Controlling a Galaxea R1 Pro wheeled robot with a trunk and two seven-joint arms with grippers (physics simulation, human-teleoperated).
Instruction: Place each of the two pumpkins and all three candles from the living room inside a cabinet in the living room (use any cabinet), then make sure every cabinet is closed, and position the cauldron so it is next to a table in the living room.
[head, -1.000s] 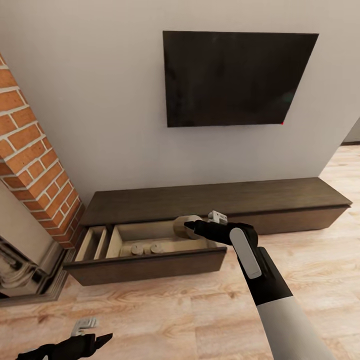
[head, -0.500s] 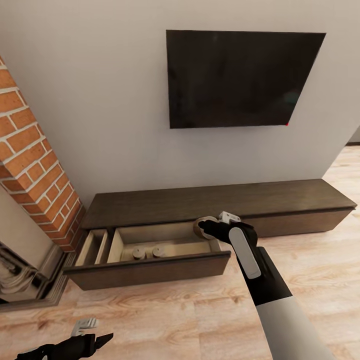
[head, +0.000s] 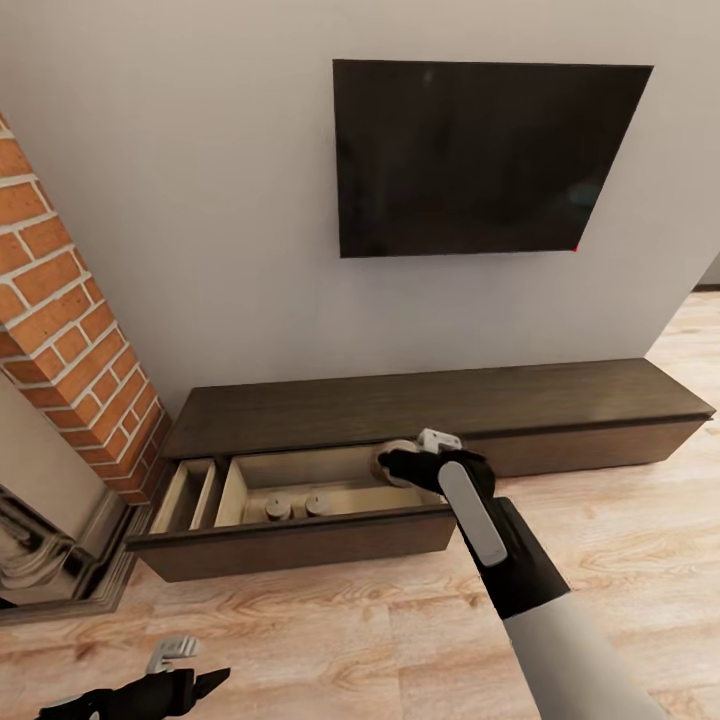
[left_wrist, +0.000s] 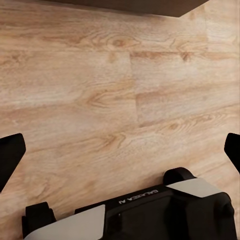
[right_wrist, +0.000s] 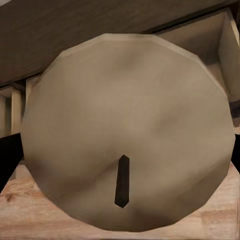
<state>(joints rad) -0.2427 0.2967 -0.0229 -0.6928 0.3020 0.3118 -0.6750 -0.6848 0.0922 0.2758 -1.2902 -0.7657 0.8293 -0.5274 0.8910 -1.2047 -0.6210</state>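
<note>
- Head view: long dark-brown cabinet low against the grey wall, beneath a black wall screen.
- One pull-out drawer of the cabinet drawn open, pale inside, at the cabinet's end nearest the brick column.
- Two candles standing side by side in the drawer, close behind its dark front, roughly mid-width of the larger compartment.
- A narrow divided compartment at the drawer's brick-column end, contents too small to tell.
- Right gripper over the drawer's far end from the brick column, clamped on a third candle, held above the drawer interior.
- Right wrist view: third candle's round beige end face close up with a dark wick mark, black fingertips pressed at either side; cabinet top and pale drawer wall behind.
- Left gripper low over the wooden floor, well in front of the cabinet, nothing between its fingers.
- Left wrist view: black fingertips set wide apart at the two edges, bare floor planks between, a strip of the dark cabinet front beyond.
- Stone-coloured fireplace surround beside the drawer, below the brick column.
</note>
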